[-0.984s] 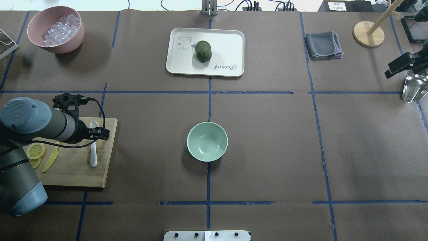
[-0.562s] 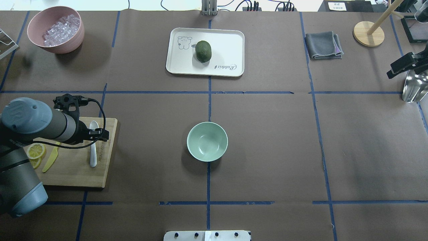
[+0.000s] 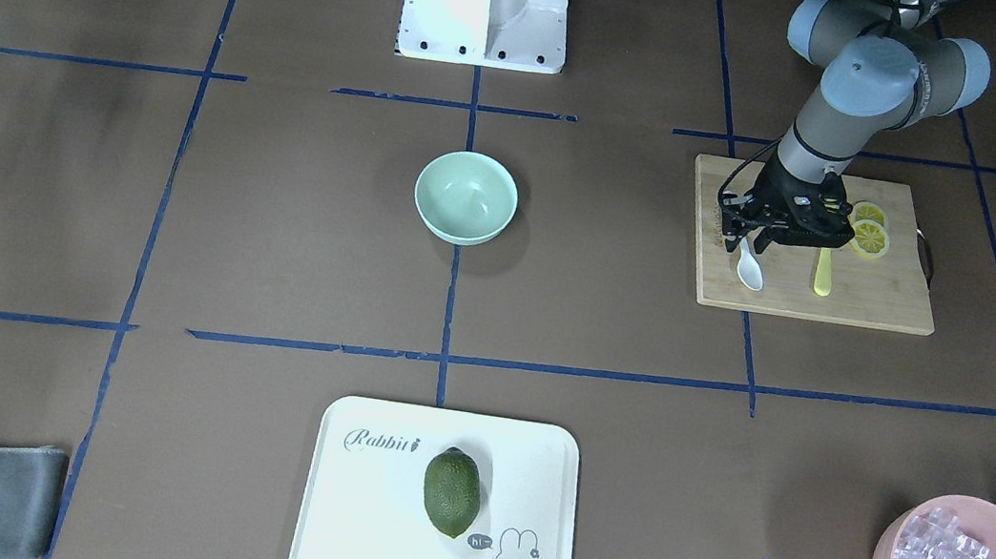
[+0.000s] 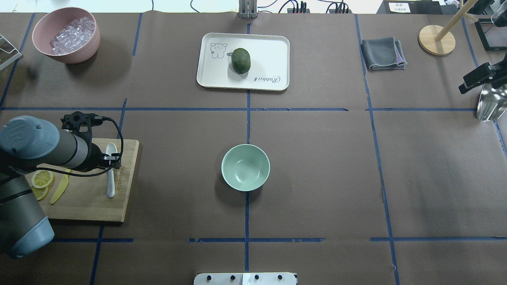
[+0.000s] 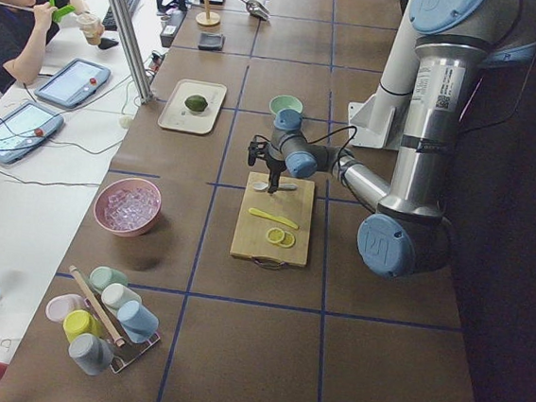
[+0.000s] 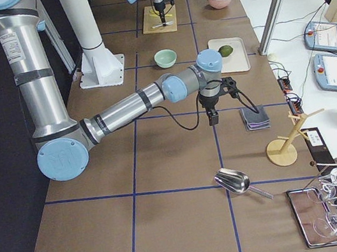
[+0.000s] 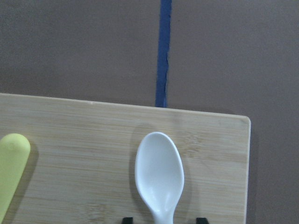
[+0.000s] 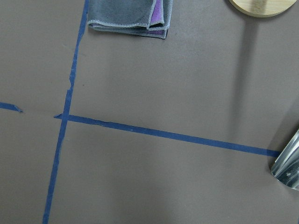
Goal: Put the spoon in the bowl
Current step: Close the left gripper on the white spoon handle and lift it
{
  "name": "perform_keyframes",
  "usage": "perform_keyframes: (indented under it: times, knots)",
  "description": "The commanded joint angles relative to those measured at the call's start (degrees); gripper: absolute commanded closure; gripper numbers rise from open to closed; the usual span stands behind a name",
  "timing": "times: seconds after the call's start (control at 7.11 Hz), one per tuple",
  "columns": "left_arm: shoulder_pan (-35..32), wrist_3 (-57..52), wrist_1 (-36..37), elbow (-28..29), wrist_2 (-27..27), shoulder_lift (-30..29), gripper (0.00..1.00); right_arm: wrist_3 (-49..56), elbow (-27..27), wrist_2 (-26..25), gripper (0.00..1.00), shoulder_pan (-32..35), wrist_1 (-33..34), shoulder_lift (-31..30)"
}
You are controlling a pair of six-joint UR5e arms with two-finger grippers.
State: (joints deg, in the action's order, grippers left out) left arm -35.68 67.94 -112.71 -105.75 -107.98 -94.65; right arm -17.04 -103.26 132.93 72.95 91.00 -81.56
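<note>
From the front, the white spoon (image 3: 749,269) lies on a wooden cutting board (image 3: 879,306) at the right of the frame, its scoop toward the bottom. The left gripper (image 3: 753,243) hangs low over the handle. A yellow-green knife (image 3: 823,274) and lemon slices (image 3: 870,230) lie just beside it on the board. The mint-green bowl (image 3: 466,196) stands empty near the centre, well apart from the board.

From overhead, the board sits at the left edge and the bowl at the middle. The right gripper (image 4: 481,79) shows at the right edge above a metal scoop (image 4: 491,105). I cannot tell how its jaws stand.

From the table's left end, the near arm reaches down to the spoon on the board.

From the right end, the near arm hovers above bare table beside a folded grey cloth (image 6: 254,118).

The left wrist view shows the spoon's scoop lying flat on the board. Two dark fingertips (image 7: 127,219) at the bottom edge stand spread on either side of the handle, apart from it.

The right wrist view shows the cloth, blue tape lines and the scoop's edge, but no fingers.
</note>
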Motion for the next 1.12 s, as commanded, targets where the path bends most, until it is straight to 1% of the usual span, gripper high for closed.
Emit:
perform_keyframes:
  times: [0.0, 0.14, 0.28, 0.42, 0.56, 0.7, 0.84, 0.98]
  knots:
    - [0.0, 0.1, 0.1, -0.2, 0.0, 0.0, 0.92, 0.0, 0.0, 0.0, 0.00, 0.0, 0.0, -0.2]
    - [-0.2, 0.1, 0.2, -0.9, 0.0, 0.2, 0.96, 0.0, 0.0, 0.0, 0.00, 0.0, -0.1, -0.2]
    - [-0.4, 0.1, 3.6, -4.1, -1.8, 0.8, 1.00, 0.0, 0.0, 0.1, 0.00, 0.0, -0.1, -0.2]
    - [-1.0, 0.0, 12.4, -10.5, -4.4, 0.1, 1.00, 0.0, -0.2, 0.1, 0.00, 0.1, 0.0, -0.4]
    - [-1.1, 0.0, 20.1, -15.1, -4.8, -2.1, 1.00, 0.1, -0.3, 0.2, 0.00, 0.1, -0.6, -1.5]
    - [-1.1, 0.4, 24.3, -15.3, -4.9, -8.9, 1.00, 1.1, -0.4, 0.6, 0.00, 0.5, -0.9, -2.6]
    - [-0.4, 7.0, 27.2, -14.0, -5.7, -16.5, 1.00, 7.7, 0.0, 0.8, 0.00, 2.2, -0.9, -4.8]
    - [1.0, 13.7, 26.7, -9.2, -7.3, -24.4, 1.00, 11.6, 1.1, 1.3, 0.00, 4.5, -0.8, -5.9]
